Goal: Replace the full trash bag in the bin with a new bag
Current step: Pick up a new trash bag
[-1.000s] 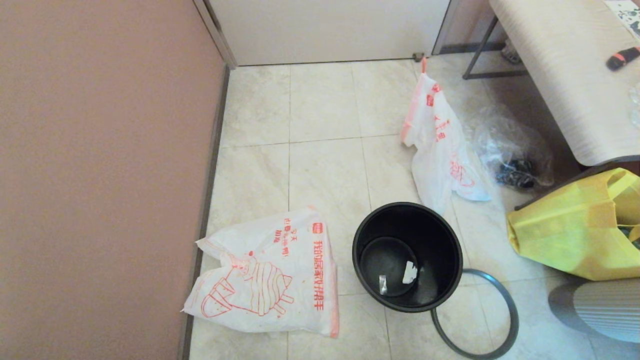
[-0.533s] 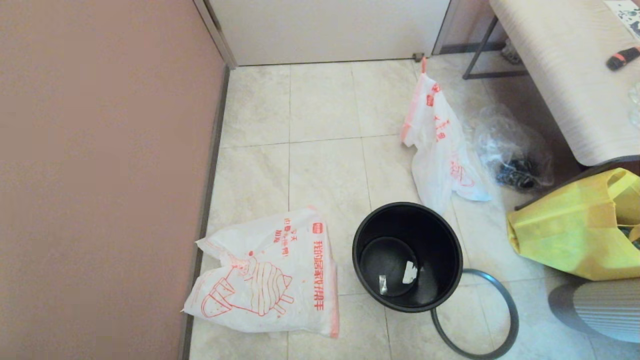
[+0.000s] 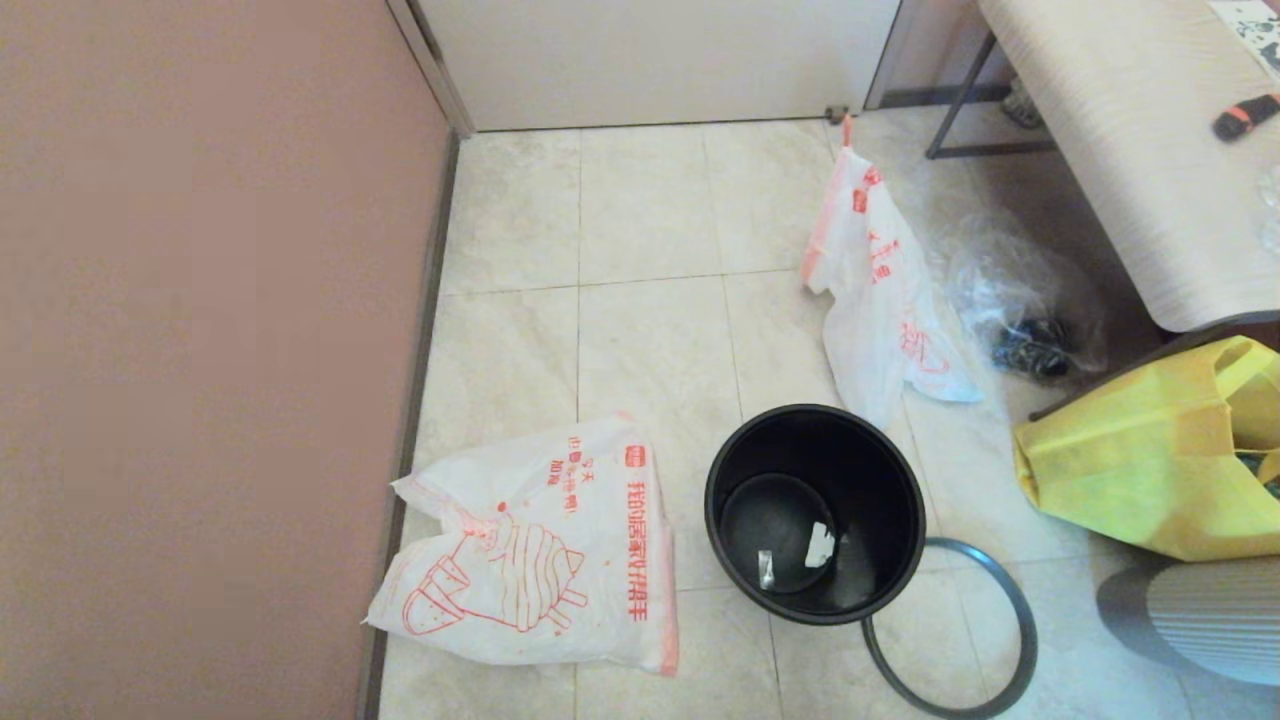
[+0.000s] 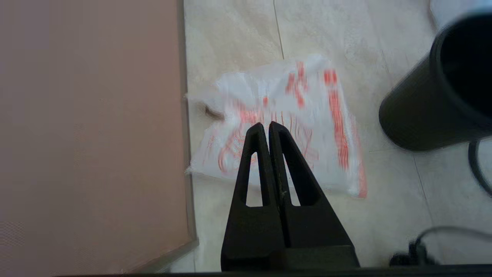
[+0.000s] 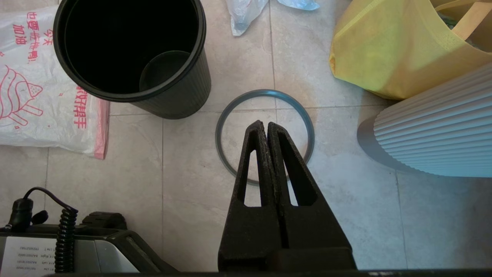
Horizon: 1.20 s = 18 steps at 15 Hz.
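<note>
change: none seen across the head views; bags, bin and hoop lay exactly as a second before, and neither arm showed in that view
meaning: looked like a pause between steps; old bag already out, so fitting the new one was what remained, by my read
floor point(image 3: 650, 220): pale tiles, carried everything; widest bare stretch ran from the door edge down to the bin and new bag
wall point(image 3: 200, 350): pink, closed off the floor's left edge; no room past it
table point(image 3: 1120, 150): ran along the floor's right edge, leg at the far right corner
tote point(image 3: 1150, 460): yellow, at the right edge, near the bin, crowding that side
new bag point(image 3: 530, 560): flat on the floor, its left side touching the wall's foot, just beside the bin
full bag point(image 3: 880, 290): slumped beyond the bin toward the far right, tip up, lower end just behind the bin's rim
clear bag point(image 3: 1020, 300): just right of the full bag, under the table edge
bin point(image 3: 815, 515): upright, unlined, a few scraps at the bottom
hoop point(image 3: 1000, 640): off the bin, flat on the floor, just clear of its near-right base
left gripper point(image 4: 268, 125): fingers pressed together, holding nothing, short of the new bag, pointing toward it
right gripper point(image 5: 266, 124): fingers pressed together, holding nothing, short of the hoop, pointing toward it
room: open on the left for a drop onto the new bag; tighter on the right
</note>
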{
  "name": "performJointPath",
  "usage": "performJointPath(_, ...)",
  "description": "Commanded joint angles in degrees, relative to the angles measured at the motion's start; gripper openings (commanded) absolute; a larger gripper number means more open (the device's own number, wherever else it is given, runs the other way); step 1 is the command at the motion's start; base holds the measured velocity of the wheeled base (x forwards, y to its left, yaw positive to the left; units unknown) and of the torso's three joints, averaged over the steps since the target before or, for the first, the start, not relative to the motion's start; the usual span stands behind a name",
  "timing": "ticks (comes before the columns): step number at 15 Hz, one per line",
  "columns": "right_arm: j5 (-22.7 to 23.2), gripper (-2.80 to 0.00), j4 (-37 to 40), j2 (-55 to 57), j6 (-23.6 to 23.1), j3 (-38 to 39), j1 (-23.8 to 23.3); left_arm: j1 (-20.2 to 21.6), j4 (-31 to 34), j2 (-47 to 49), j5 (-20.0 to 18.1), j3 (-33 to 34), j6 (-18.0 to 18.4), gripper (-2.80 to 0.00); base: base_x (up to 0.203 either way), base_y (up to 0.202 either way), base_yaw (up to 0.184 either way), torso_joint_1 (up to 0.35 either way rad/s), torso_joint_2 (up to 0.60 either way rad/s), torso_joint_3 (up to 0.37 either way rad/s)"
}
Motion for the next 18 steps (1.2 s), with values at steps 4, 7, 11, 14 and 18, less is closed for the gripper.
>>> performJointPath(4, 0.05, -2.8, 0.06, 0.13, -0.04, 0.0, 0.01, 0.07, -0.03, 8.02, 0.3, -10.43, -1.17, -2.8, 0.0, 0.0, 0.0, 0.0, 0.0, 0.0)
performJointPath(7, 0.05, -2.8, 0.06, 0.13, -0.04, 0.02, 0.01, 0.28, -0.07, 16.84, 0.33, -16.97, 0.47, -2.8, 0.0, 0.0, 0.0, 0.0, 0.0, 0.0)
performJointPath(11, 0.05, -2.8, 0.06, 0.13, -0.04, -0.05, 0.01, 0.47, -0.04, 28.69, 0.84, -24.97, 5.18, -2.8, 0.0, 0.0, 0.0, 0.0, 0.0, 0.0)
performJointPath(14, 0.05, -2.8, 0.06, 0.13, -0.04, 0.03, 0.01, 0.51, -0.43, 37.44, 1.74, -28.21, 11.07, -2.8, 0.0, 0.0, 0.0, 0.0, 0.0, 0.0)
performJointPath(18, 0.05, -2.8, 0.06, 0.13, -0.04, 0.02, 0.01, -0.64, -1.38, 48.42, 5.01, -30.23, 15.19, -2.8, 0.0, 0.0, 0.0, 0.0, 0.0, 0.0)
